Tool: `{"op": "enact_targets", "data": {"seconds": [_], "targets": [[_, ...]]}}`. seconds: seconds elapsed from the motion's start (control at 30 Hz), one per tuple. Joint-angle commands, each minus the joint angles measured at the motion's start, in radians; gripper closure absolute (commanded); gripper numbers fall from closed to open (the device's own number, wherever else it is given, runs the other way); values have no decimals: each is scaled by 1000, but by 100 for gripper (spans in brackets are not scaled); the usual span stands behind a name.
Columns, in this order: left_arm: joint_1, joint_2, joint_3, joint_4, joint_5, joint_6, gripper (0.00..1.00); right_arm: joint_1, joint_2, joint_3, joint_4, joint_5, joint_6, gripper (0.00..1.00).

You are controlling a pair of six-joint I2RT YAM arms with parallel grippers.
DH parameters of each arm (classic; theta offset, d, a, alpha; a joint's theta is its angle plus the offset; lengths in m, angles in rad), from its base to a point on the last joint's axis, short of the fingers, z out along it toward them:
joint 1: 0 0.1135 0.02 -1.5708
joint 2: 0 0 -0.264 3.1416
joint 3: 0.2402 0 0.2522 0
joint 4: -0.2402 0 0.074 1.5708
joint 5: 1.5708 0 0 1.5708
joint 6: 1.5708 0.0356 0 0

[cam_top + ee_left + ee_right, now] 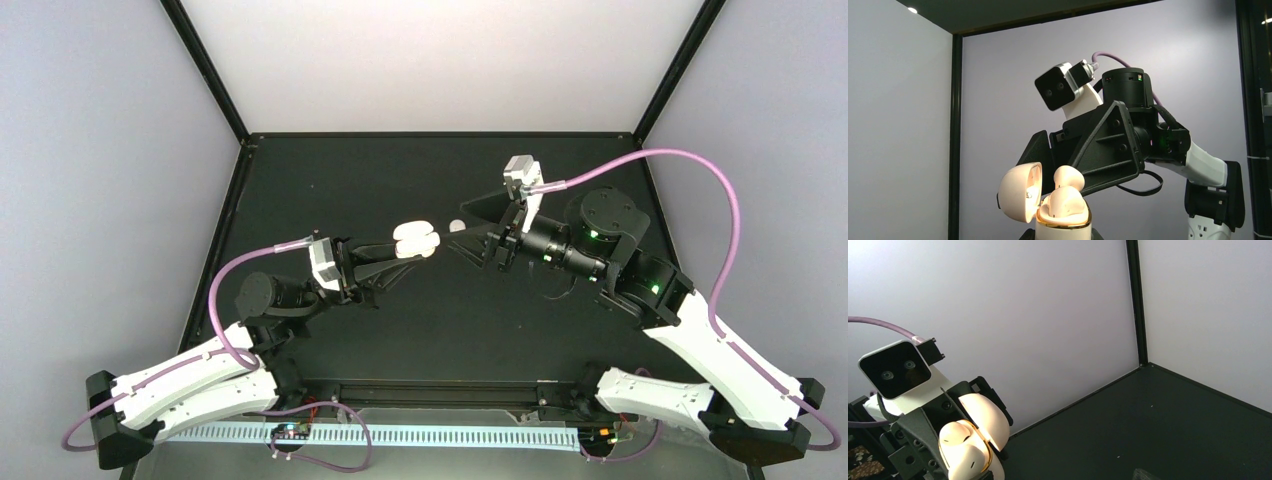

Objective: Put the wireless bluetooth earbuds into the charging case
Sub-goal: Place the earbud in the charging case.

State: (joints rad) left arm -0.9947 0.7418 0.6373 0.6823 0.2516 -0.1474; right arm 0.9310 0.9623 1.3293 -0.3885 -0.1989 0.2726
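1. Pale lilac walls [100,200] and a black frame [205,68] close in a dark table [300,180] that fills the middle of the overhead view.
2. At centre frame the left gripper [398,250] is pressed together on the charging case [416,239] and holds it up off the table.
3. Just right of the case, the right gripper [465,232] has its jaws spread and pinches nothing that I can make out.
4. The lid [1020,192] hangs open at the lower left of the left wrist view.
5. Two earbuds [1069,176] sit inside the gold rim [1063,221]. They ride high and are probably not fully seated.
6. A pale speck [457,226] lies between the right fingertips. It may be another bud, but I cannot tell whether it is held or touching anything.
7. Such buds are likely very light, rigid and slick. I would pinch one gently across the rounded head with the stem pointing down, since a hard squeeze could shoot it out.
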Motion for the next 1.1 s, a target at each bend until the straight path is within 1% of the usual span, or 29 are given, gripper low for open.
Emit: {"op": "enact_targets", "data": {"seconds": [0.0, 0.43, 1.07], "targets": [[-4, 6, 4, 35, 8, -8, 98, 6, 1, 23, 27, -34, 15, 28], [-4, 17, -1, 41, 6, -14, 98, 6, -9, 16, 60, -73, 26, 28], [-4, 30, -2, 51, 15, -24, 99, 6, -3, 6, 106, -89, 66, 28]]}}
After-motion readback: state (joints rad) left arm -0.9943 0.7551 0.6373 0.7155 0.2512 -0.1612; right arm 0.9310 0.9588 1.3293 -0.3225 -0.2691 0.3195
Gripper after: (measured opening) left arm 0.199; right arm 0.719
